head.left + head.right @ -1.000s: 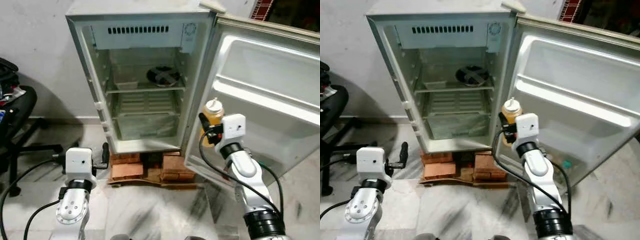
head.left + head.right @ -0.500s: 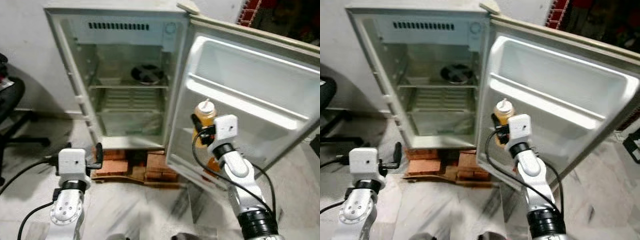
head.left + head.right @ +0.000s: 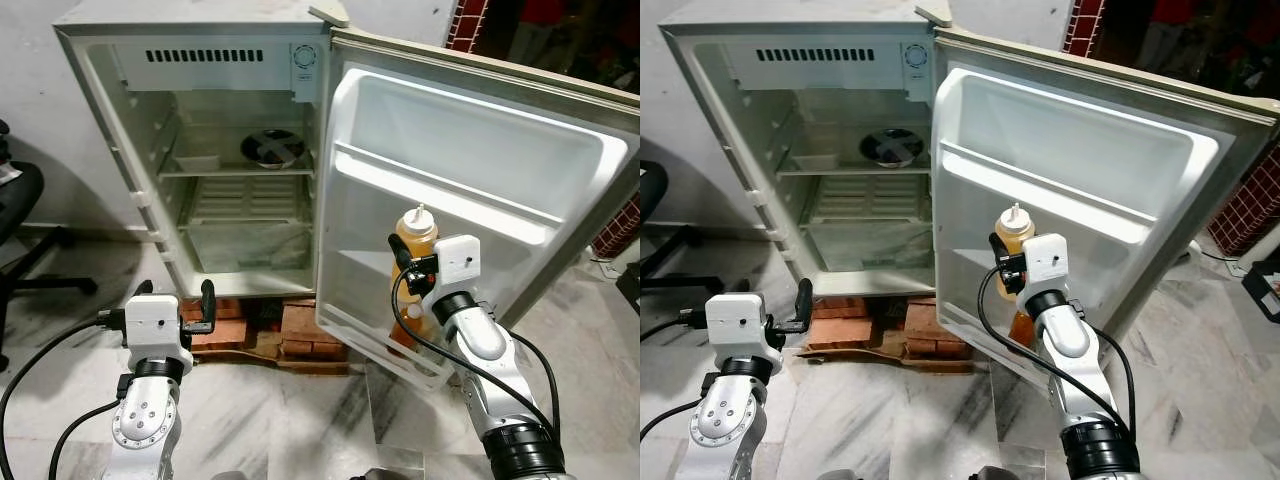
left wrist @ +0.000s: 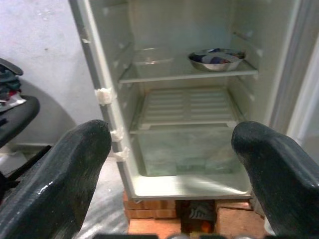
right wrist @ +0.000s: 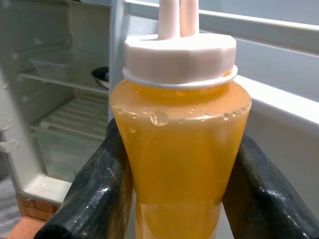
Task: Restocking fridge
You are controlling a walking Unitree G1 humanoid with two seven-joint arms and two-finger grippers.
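Observation:
The small fridge [image 3: 240,150] stands open, its door [image 3: 480,170] swung out to the right. My right gripper [image 3: 410,262] is shut on a squeeze bottle [image 3: 414,238] of orange-yellow liquid with a white cap [image 5: 179,55]. The bottle is upright, close in front of the door's inner side and just above the lower door shelf [image 3: 375,350]. A black finger [image 5: 94,194] presses on each side of it. My left gripper [image 3: 175,288] is open and holds nothing, low in front of the fridge's base at the left.
A metal bowl [image 3: 272,148] and a clear container [image 3: 195,162] sit on the upper fridge shelf. Bricks [image 3: 300,335] prop the fridge off the marble floor. A black office chair [image 3: 20,220] stands at the far left, a brick wall [image 3: 610,230] behind the door.
The view has swung right, toward the door. The bottle in my right gripper still stands before the door's inner side but farther from the cabinet's edge. The left arm holds its pose.

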